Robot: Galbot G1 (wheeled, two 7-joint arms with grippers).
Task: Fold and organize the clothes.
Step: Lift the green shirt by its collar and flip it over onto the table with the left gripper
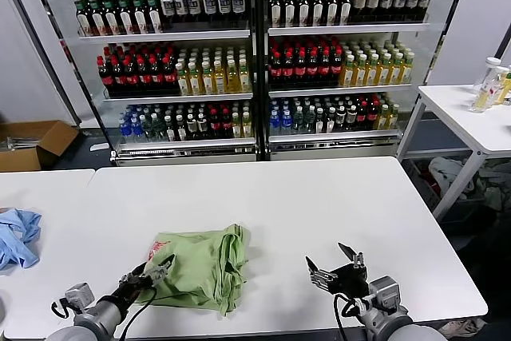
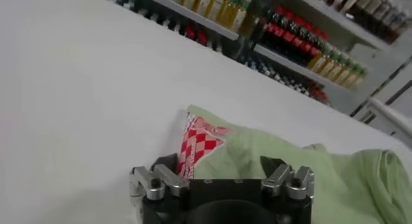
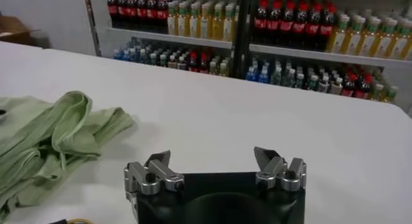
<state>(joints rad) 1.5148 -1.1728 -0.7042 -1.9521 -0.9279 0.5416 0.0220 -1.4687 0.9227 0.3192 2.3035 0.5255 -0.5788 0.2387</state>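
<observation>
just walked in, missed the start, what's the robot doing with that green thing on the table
It is working on a light green shirt that lies roughly folded on the white table. The left gripper is at the shirt's edge near its red-and-white print, fingers on either side of the cloth, with no firm grip visible. The right gripper hovers open over bare table, apart from the shirt. A blue garment lies off to the left.
</observation>
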